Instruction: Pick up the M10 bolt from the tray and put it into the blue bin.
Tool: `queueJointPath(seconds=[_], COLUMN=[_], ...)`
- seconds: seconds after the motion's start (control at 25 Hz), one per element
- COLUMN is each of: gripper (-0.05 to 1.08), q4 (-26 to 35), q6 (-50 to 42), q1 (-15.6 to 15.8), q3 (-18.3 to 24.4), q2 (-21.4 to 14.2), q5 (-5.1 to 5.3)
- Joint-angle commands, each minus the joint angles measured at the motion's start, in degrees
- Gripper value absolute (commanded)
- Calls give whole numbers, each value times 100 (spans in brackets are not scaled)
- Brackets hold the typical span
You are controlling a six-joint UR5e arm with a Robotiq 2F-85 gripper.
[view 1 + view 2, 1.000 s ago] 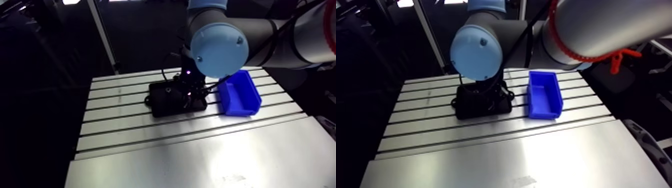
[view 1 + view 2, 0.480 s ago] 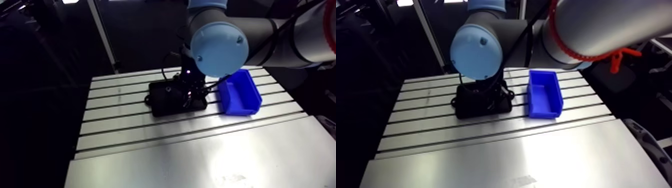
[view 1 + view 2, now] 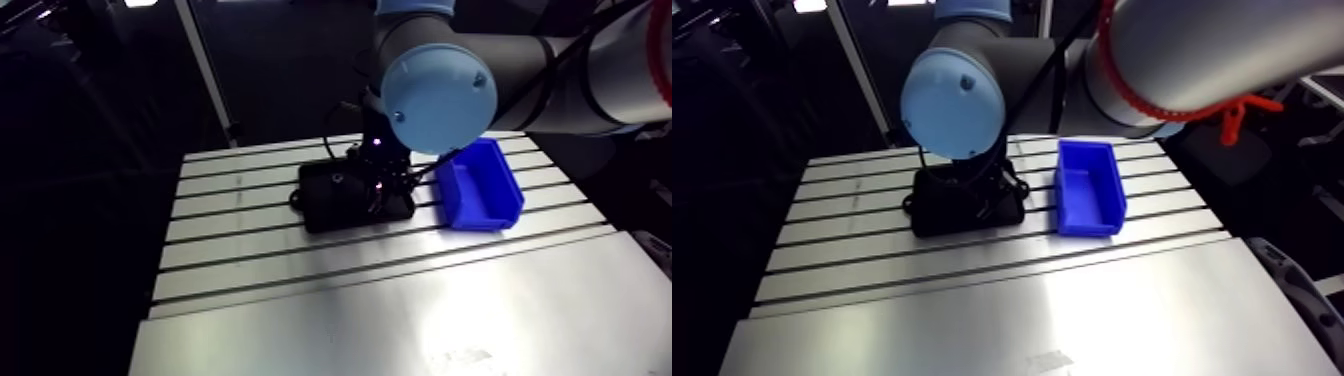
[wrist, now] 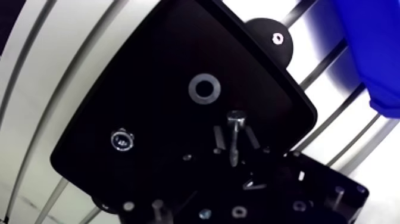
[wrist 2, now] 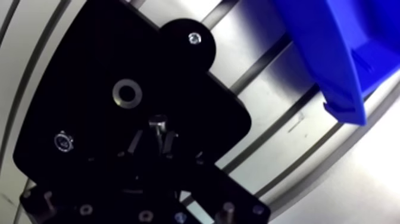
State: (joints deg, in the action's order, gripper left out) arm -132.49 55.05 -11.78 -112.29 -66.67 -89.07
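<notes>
the gripper (image 4: 236,142) hangs low over the black tray (image 4: 149,83) on the bench (image 3: 350,300), fingers narrowly parted either side of the upright m10 bolt (image 4: 236,121), seemingly not quite touching it. the blue bin (image 3: 482,186) sits just beside the tray.

blue bin (image 4: 372,53): cut off by edge | tray (image 3: 944,220): part behind arm

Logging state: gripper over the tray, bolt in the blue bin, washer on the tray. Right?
No. The wrist view shows the bolt on the tray, between the fingers of the open gripper, not in the blue bin. The rest holds: gripper over the tray, washer on it.
</notes>
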Motion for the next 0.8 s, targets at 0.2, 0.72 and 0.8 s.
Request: queueJointPath(seconds=[0.2, 0.72, 0.8], gripper=[70, 70, 70], q4=[-10, -10, -10], q6=[1, -8, -8], q1=[9, 26, 26], q3=[36, 54, 63], q2=[10, 45, 45], q5=[0, 0, 0])
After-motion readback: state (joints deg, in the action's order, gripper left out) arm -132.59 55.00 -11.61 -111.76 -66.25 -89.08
